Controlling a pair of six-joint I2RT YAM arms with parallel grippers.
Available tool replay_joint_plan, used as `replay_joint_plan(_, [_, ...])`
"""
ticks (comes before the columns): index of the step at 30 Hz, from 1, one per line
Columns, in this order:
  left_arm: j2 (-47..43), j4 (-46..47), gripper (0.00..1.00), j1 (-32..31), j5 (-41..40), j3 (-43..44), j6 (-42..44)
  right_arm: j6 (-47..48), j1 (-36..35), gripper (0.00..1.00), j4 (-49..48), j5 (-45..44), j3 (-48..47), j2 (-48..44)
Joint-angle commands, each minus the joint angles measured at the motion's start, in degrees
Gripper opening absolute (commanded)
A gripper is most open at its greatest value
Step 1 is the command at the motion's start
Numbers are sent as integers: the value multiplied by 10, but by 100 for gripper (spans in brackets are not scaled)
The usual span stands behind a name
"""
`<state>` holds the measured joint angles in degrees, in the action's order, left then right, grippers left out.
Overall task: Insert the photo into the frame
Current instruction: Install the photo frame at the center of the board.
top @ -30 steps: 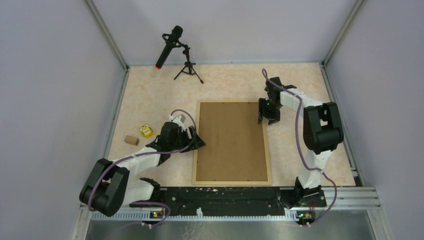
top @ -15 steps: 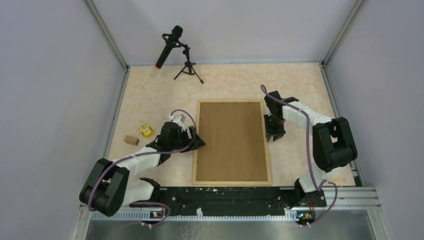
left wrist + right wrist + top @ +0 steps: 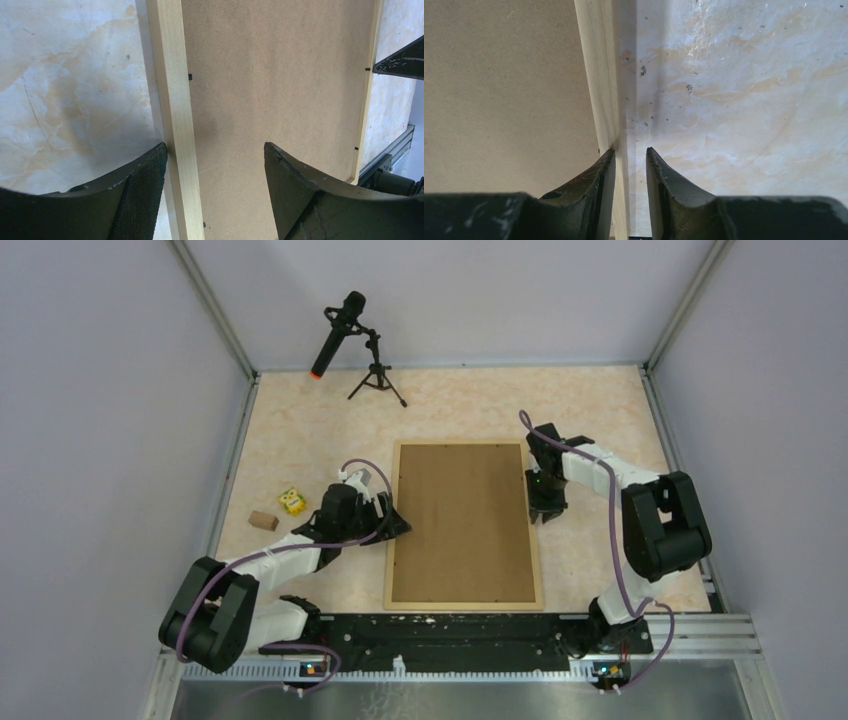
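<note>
The right gripper [image 3: 630, 150] is closed to a narrow gap at the frame's [image 3: 465, 606] right rail, one finger [image 3: 594, 190] over the rail, the other on the worktop [image 3: 300, 430] side. It does not pinch the rail. The left gripper [image 3: 215, 150] stands wide open across the left rail, at about mid-length, and holds nothing. One of its fingers [image 3: 135, 195] is outside the rail and the other is above the board. The frame lies flat in the middle of the worktop, brown board uppermost. Its long axis runs from the near edge to the far edge, and its short rails are parallel to those edges. The near rail is close to the near edge. By the left edge lie a yellow block [image 3: 292, 501] and a brown block [image 3: 264, 521], and a mic [image 3: 338, 332] stands at the far edge.
</note>
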<state>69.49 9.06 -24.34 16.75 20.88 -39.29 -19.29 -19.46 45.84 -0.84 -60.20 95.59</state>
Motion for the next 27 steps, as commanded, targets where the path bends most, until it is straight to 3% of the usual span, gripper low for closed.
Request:
replay_joint_plan(1, [1, -4, 76, -1, 2, -9, 0, -6, -9, 29, -19, 6, -3, 8])
replay_joint_plan(17, [4, -4, 76, 0, 4, -9, 0, -9, -16, 29, -50, 27, 15, 37])
replay_joint_plan(27, [2, -3, 76, 0, 3, -9, 0, -32, -19, 28, -100, -7, 34, 74])
